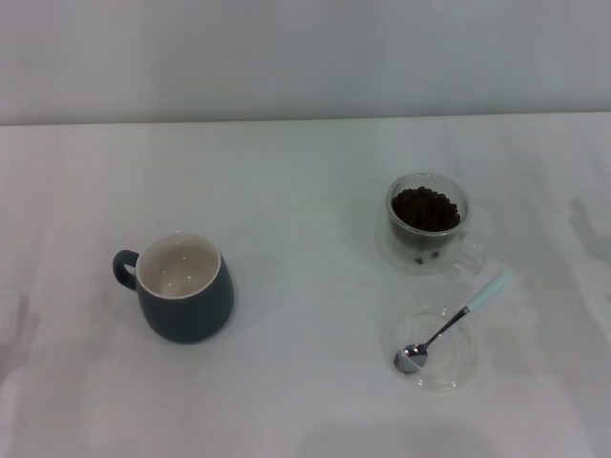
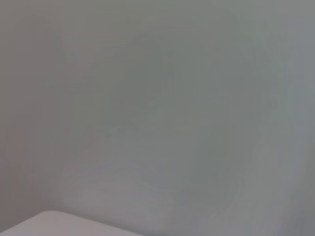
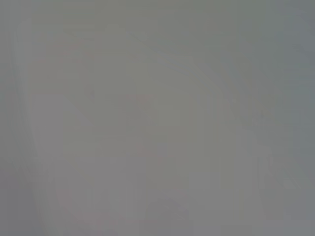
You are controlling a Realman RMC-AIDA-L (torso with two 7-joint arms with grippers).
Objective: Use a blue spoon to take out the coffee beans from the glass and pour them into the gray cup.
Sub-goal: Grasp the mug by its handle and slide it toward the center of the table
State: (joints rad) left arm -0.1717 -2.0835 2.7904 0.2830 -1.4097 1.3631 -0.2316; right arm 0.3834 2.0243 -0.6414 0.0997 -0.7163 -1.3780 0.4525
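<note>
The gray cup [image 1: 183, 287] stands upright at the left of the table, handle pointing left, its cream inside bare. The glass [image 1: 426, 224] stands at the right, holding the coffee beans [image 1: 426, 209]. The blue spoon [image 1: 456, 319] lies in front of the glass, its metal bowl resting on a flat clear saucer [image 1: 430, 348] and its pale blue handle pointing back right. Neither gripper shows in any view. Both wrist views show mostly a plain grey surface.
The white table [image 1: 305, 401] runs back to a pale wall [image 1: 305, 57]. A pale corner shows at the edge of the left wrist view [image 2: 49, 223].
</note>
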